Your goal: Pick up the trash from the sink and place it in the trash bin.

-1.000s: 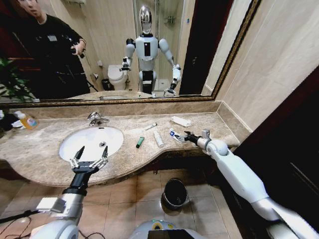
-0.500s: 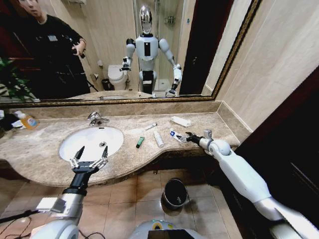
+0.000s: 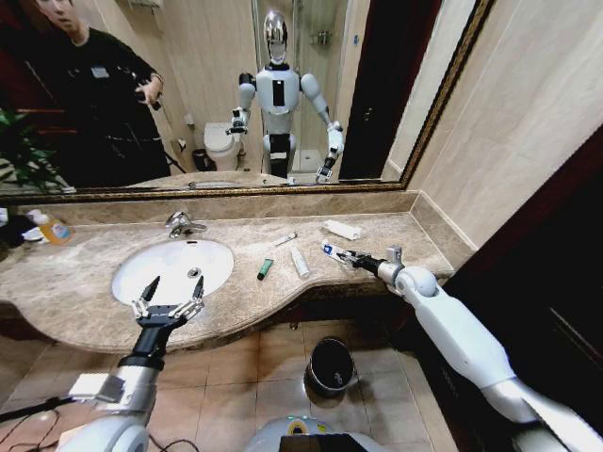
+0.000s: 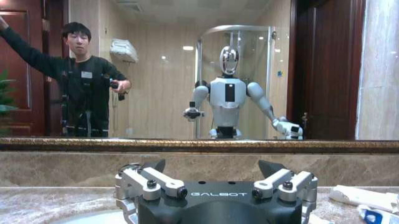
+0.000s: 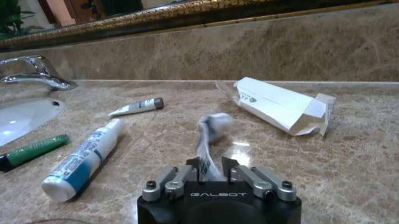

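My right gripper (image 3: 351, 256) is low over the right part of the marble counter, closing on the white-and-blue sachet (image 3: 332, 250). In the right wrist view the sachet (image 5: 208, 140) sticks out from between the closing fingers of the gripper (image 5: 210, 169), its far end blurred. On the counter lie a white tube (image 3: 299, 261), a dark-green tube (image 3: 266, 268), a small white tube (image 3: 285, 239) and a flat white box (image 3: 342, 229). My left gripper (image 3: 168, 303) hangs open over the front rim of the sink (image 3: 141, 282). The black trash bin (image 3: 331, 364) stands on the floor below.
The chrome faucet (image 3: 182, 223) stands behind the basin. A clear bottle of orange liquid (image 3: 52, 228) sits at the counter's far left. A mirror runs along the back wall, and a beige wall closes in the right side. The bin stands on tiled floor under the counter edge.
My right gripper was open and is now closing on the sachet, almost in place. The left arm has not moved.
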Motion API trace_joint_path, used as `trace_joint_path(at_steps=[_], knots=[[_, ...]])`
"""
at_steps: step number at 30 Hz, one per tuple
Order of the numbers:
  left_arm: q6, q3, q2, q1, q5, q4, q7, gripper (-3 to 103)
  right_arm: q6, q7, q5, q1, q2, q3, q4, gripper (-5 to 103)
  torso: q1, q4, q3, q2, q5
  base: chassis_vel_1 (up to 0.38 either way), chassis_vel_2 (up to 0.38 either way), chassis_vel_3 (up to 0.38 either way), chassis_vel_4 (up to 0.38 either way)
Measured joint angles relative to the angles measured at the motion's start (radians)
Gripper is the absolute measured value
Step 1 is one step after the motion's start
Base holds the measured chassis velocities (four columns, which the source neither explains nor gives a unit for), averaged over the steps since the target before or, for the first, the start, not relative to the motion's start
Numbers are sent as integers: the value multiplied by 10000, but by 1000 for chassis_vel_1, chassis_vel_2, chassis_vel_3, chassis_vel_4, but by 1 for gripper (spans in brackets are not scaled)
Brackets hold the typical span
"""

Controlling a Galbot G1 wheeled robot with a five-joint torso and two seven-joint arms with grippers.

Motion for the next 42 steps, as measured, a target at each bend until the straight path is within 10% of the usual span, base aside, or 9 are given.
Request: trace_joint_path(at_steps=[9,42], knots=[[0,0,1,0,0,0,0,100,155,223,113,-305,45,247,465,1,0,0,0,0,0,0,0,0,0],[0,0,0,0,0,0,0,100,1259,97,-389,-6384,-502,3581,5608,0,-1,0,-1,-2,1,0,0,0,0]])
